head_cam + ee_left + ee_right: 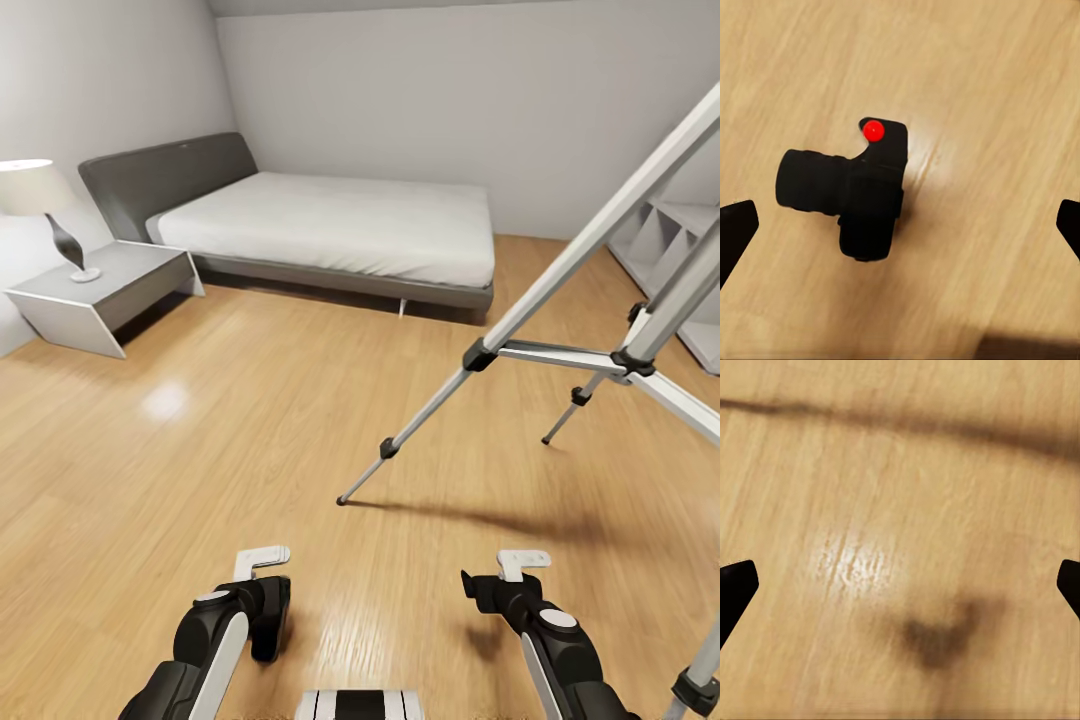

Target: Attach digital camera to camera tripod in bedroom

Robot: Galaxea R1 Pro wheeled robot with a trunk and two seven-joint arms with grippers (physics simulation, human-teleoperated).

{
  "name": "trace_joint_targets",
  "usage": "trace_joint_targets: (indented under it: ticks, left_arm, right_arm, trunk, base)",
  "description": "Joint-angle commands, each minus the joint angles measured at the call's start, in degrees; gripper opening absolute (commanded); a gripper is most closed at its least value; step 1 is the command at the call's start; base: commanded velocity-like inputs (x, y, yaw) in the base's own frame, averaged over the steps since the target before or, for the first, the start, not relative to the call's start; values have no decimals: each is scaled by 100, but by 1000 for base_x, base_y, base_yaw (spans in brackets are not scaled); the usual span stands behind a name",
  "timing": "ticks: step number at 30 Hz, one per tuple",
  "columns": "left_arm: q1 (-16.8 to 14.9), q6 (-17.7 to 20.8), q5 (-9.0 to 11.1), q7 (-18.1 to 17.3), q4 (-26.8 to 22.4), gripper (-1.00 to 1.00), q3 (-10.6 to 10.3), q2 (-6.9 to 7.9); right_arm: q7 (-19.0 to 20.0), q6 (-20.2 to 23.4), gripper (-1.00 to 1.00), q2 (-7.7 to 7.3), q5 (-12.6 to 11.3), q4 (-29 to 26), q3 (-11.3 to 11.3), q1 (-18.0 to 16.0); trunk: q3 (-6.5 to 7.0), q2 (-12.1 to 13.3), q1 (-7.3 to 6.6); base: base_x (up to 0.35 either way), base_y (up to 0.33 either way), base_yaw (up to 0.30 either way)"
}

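The digital camera (pixel 862 199) is small and black with a red dot on top. It lies on the light wood floor (pixel 990 112), below and between the tips of my left gripper (pixel 902 225), which is open and not touching it. The camera tripod (pixel 560 270) stands at the right of the head view, its silver legs spread from a black joint (pixel 632 362) and its head out of view. My left gripper (pixel 268 610) hangs low at the bottom of the head view. My right gripper (pixel 900 585) is open over bare floor, and the tripod's front foot (pixel 343 500) is ahead of and between my grippers.
A low grey bed (pixel 340 225) with a white mattress stands against the far wall. A grey nightstand (pixel 105 290) with a lamp (pixel 45 200) is at the left. White shelving (pixel 680 235) stands behind the tripod. Another tripod leg (pixel 700 680) crosses the bottom right corner.
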Motion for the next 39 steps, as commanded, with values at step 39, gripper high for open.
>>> trace_joint_targets:
  ticks: [39]
  left_arm:
    - [-3,14,60,56,-5,100,-5,1]
  right_arm:
    - [-37,-35,100,7,37,-14,-6,-2]
  trunk:
    - [-426,-28,48]
  base:
    - [0,0,0]
